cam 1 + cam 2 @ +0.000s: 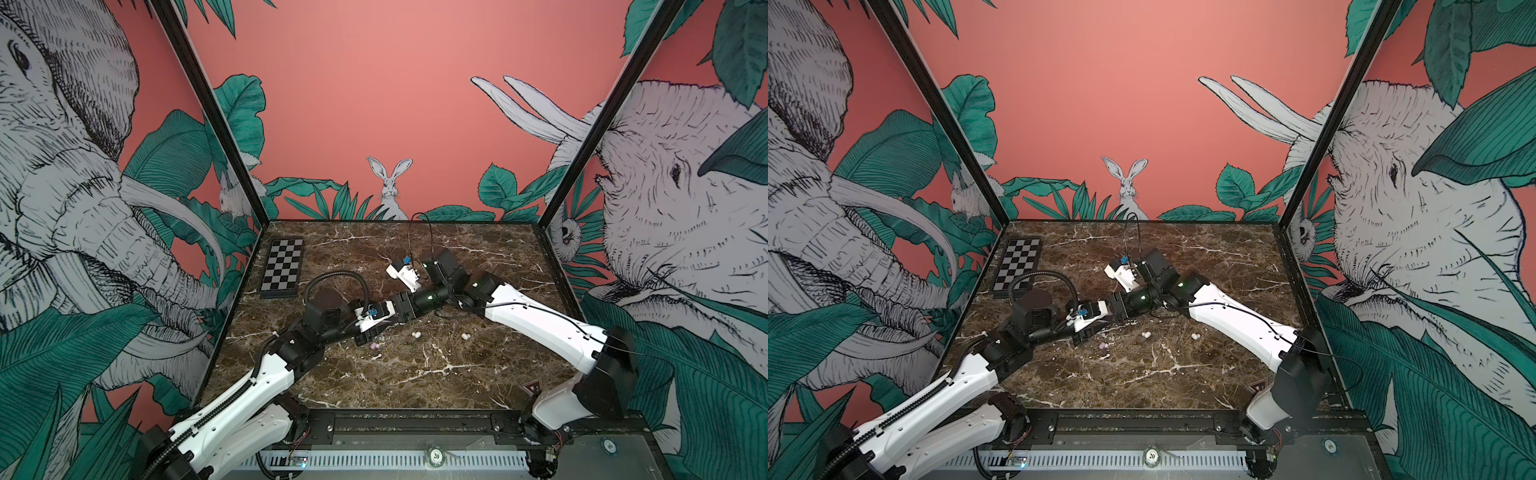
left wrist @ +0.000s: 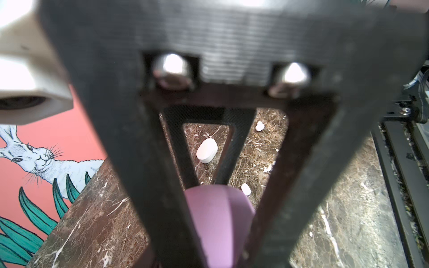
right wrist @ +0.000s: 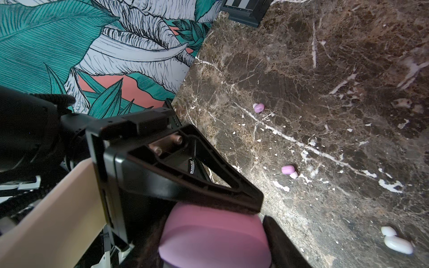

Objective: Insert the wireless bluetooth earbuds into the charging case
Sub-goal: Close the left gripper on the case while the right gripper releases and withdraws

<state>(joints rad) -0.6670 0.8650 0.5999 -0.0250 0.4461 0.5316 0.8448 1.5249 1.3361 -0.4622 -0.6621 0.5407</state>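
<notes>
A lilac charging case hangs above the table's middle, gripped by both arms. My right gripper is shut across its width. My left gripper is shut on the same case, and one of its fingers lies along the case's upper edge. In both top views the two grippers meet and hide the case. Two lilac earbuds and a white earbud lie loose on the marble. Two white earbuds show in a top view.
A white pill-shaped case lies on the marble beyond the grippers. A folded chessboard sits at the back left. The black front rail borders the table, and printed walls close the other three sides.
</notes>
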